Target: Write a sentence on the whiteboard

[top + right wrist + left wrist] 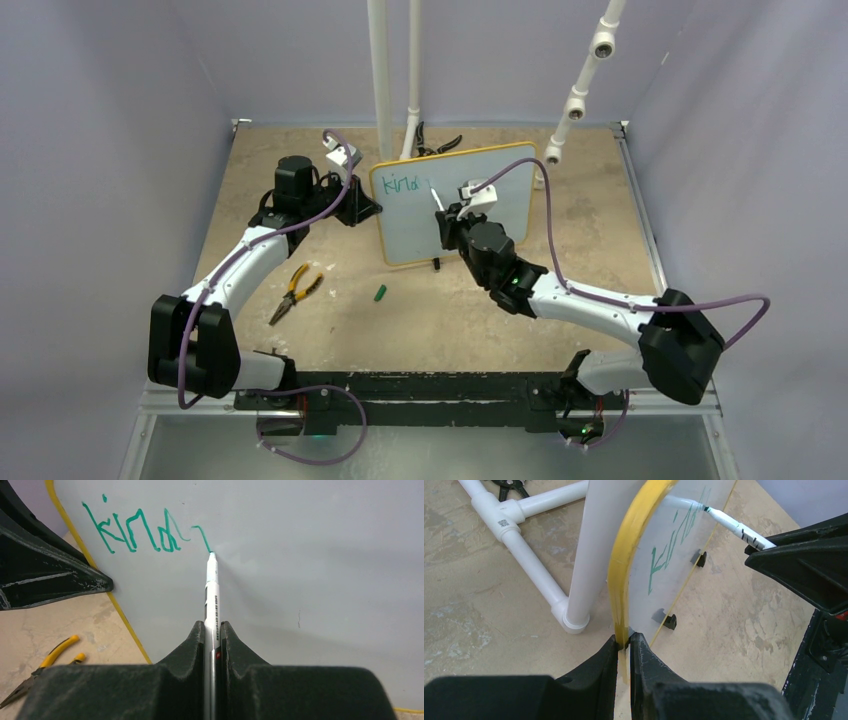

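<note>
The whiteboard (490,215), white with a yellow frame, stands tilted on the table's far middle. My left gripper (625,640) is shut on its left frame edge (620,575); it also shows in the top view (366,203). My right gripper (213,625) is shut on a white marker pen (212,587), whose tip touches the board. The sentence (135,532) reads "kind" in teal-green, with a fresh stroke beside it; it also shows in the top view (404,184) and the left wrist view (674,545). The pen (739,527) crosses the left wrist view.
Yellow-handled pliers (292,291) lie on the table at the left. A green pen cap (380,293) lies in front of the board. White pipes (382,80) rise behind the board, with a black tool (437,146) at their foot. A pipe joint (511,517) lies near the left gripper.
</note>
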